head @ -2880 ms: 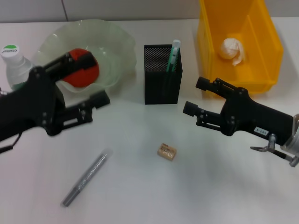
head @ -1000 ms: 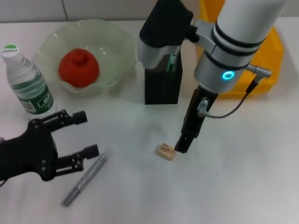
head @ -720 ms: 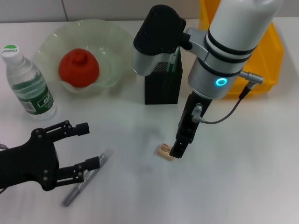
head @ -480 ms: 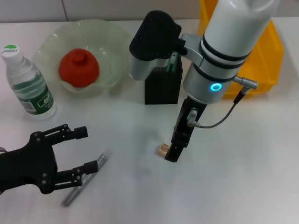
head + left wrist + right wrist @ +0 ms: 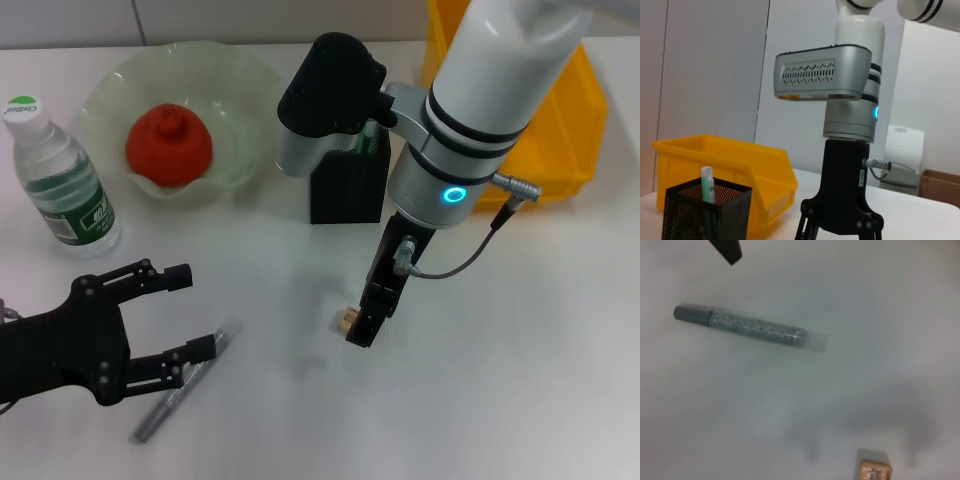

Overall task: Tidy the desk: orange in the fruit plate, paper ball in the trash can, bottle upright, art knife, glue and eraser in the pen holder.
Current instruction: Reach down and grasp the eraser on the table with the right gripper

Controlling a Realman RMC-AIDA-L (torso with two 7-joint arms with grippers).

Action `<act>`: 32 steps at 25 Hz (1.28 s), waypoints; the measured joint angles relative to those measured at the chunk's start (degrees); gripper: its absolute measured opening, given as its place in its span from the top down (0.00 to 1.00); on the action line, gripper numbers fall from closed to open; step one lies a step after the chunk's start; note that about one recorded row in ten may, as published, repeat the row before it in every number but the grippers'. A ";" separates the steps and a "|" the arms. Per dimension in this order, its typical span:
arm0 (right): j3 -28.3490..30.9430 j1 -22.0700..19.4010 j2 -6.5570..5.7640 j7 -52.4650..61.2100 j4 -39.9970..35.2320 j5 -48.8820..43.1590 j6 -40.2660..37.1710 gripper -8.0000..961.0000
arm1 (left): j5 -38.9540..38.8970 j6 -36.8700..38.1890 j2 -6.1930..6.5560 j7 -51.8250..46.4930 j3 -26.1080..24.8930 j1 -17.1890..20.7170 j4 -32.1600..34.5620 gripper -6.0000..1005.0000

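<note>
The tan eraser (image 5: 345,320) lies on the white desk, half covered by my right gripper (image 5: 364,326), which points straight down over it and stands open in the left wrist view (image 5: 838,233). The eraser (image 5: 875,471) also shows in the right wrist view. The grey glitter glue stick (image 5: 178,386) (image 5: 750,329) lies near the front left, beside the lower finger of my open left gripper (image 5: 188,312). The orange (image 5: 168,146) rests in the pale green fruit plate (image 5: 250,90). The bottle (image 5: 58,178) stands upright. A green art knife (image 5: 372,128) stands in the black mesh pen holder (image 5: 345,200). The paper ball is hidden.
The yellow trash bin (image 5: 575,110) stands at the back right, largely behind my right arm. In the left wrist view the pen holder (image 5: 705,212) sits in front of the bin (image 5: 745,167). A left finger tip (image 5: 727,250) shows near the glue.
My right arm has come over the desk and slid left and down until its gripper covers part of the eraser. My left arm left the plate and now hovers by the glue.
</note>
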 joint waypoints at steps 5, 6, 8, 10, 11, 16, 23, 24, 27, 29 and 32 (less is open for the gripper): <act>-1.52 -0.22 0.00 -0.22 0.54 0.66 1.18 0.13 | 0.00 -1.03 0.01 0.01 -0.04 0.00 0.00 0.22; -2.23 -0.21 0.00 -0.22 0.66 0.86 1.46 0.13 | -0.01 -1.13 0.01 0.01 -0.04 0.00 0.00 0.22; -3.58 -0.10 0.00 -0.21 0.88 1.01 1.85 0.13 | -0.01 -1.29 0.01 0.01 -0.04 -0.02 0.00 0.22; -4.77 -0.02 0.01 -0.06 1.03 1.04 2.31 0.18 | -0.01 -1.40 -0.02 0.01 -0.04 -0.09 0.00 0.23; -5.18 0.00 0.00 0.11 1.06 1.11 2.67 0.21 | -0.01 -1.46 -0.03 0.01 -0.04 -0.12 0.00 0.23; -5.83 -0.09 0.00 0.22 1.21 2.07 3.83 0.28 | -0.01 -1.94 -0.09 0.02 -0.04 -0.15 0.00 0.23; -6.93 -0.16 0.00 0.22 1.85 2.69 5.47 0.32 | -0.01 -2.29 -0.25 0.46 -0.04 -0.36 0.00 0.23; -7.12 -0.17 0.00 0.22 2.08 3.07 5.66 0.32 | -0.01 -2.29 -0.25 0.46 -0.04 -0.39 0.00 0.23; -7.57 -0.10 0.00 0.01 2.94 4.09 6.28 0.32 | -0.01 -2.30 -0.25 0.48 -0.04 -0.47 0.00 0.23; -7.98 -0.05 0.00 -0.01 3.22 4.18 6.65 0.33 | -0.01 -2.33 -0.25 0.49 -0.04 -0.52 0.00 0.23; -8.47 -0.18 0.00 -0.04 3.28 4.19 7.13 0.33 | -0.01 -2.35 -0.25 0.50 -0.04 -0.52 0.00 0.23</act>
